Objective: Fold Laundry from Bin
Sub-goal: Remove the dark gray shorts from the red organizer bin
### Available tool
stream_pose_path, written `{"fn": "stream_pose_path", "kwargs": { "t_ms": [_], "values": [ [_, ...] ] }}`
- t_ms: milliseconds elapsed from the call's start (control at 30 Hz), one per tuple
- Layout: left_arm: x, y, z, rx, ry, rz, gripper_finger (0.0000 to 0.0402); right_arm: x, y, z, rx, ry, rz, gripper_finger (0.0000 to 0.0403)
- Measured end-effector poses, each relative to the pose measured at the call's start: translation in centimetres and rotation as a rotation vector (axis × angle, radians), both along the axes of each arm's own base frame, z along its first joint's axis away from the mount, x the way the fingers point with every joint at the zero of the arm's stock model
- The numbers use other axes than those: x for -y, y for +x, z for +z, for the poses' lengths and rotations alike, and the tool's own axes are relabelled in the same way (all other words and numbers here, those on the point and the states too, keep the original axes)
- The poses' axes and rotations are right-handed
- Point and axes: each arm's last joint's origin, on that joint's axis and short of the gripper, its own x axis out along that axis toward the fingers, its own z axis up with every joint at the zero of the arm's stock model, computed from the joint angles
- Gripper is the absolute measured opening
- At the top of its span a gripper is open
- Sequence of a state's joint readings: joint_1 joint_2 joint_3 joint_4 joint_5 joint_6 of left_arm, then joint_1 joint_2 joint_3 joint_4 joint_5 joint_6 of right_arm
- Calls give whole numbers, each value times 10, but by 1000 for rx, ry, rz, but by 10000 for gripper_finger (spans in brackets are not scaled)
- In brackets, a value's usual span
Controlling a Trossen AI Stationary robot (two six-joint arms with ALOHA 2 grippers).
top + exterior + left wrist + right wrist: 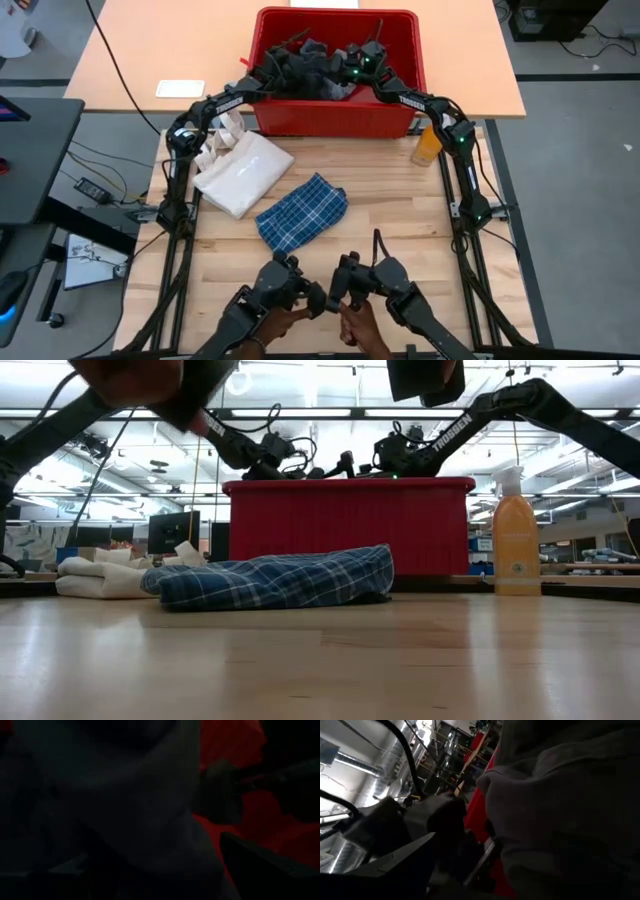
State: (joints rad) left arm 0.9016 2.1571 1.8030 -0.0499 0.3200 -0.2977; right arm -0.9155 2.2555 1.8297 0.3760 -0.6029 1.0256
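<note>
With both arms reaching from either side into the red bin point(335, 118) at the far edge of the worktop point(400, 235), we judge the step in hand to be drawing the next garment out of it. The left claw point(268, 72) sits low at the bin's left side, over the heap of dark and grey laundry point(312, 70); the right claw point(352, 68) is at the heap's right side. Both claws stand spread wide, and we see nothing clamped in either. In the left wrist view, dim grey cloth point(130, 805) fills most of the field against the red wall. In the right wrist view, a fold of light grey fabric point(560, 810) lies just beside that arm's fingers point(400, 855); whether it touches them we cannot tell.

One piece is already out: the blue-and-white plaid shirt point(302, 212) lies folded mid-worktop, just beside a cream tote bag point(243, 172) on its left. An orange spray bottle point(428, 146) stands outside the bin's right corner. At the near edge a person's hands point(330, 325) rest on a second pair of arm handles.

Next move, as we judge it: close on one single layer of cloth, then lift clear of the rim so neighbouring pieces do not drag along. Tangled garments are the likely trouble, since the heap looks interwoven.
</note>
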Motion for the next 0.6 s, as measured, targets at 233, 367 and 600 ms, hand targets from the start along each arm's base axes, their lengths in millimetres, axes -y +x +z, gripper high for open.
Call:
{"fn": "stream_pose_path", "kwargs": {
  "t_ms": [233,367,600],
  "values": [
    [3,8,-14,-39,-25,11,288,-1,0,-3,-14,15,22,396],
    [3,8,-15,-62,0,1,223,0,-1,-4,-22,23,31,396],
    [3,8,-15,-101,61,-28,40,6,-9,-4,-24,18,20,396]
  ]
}}
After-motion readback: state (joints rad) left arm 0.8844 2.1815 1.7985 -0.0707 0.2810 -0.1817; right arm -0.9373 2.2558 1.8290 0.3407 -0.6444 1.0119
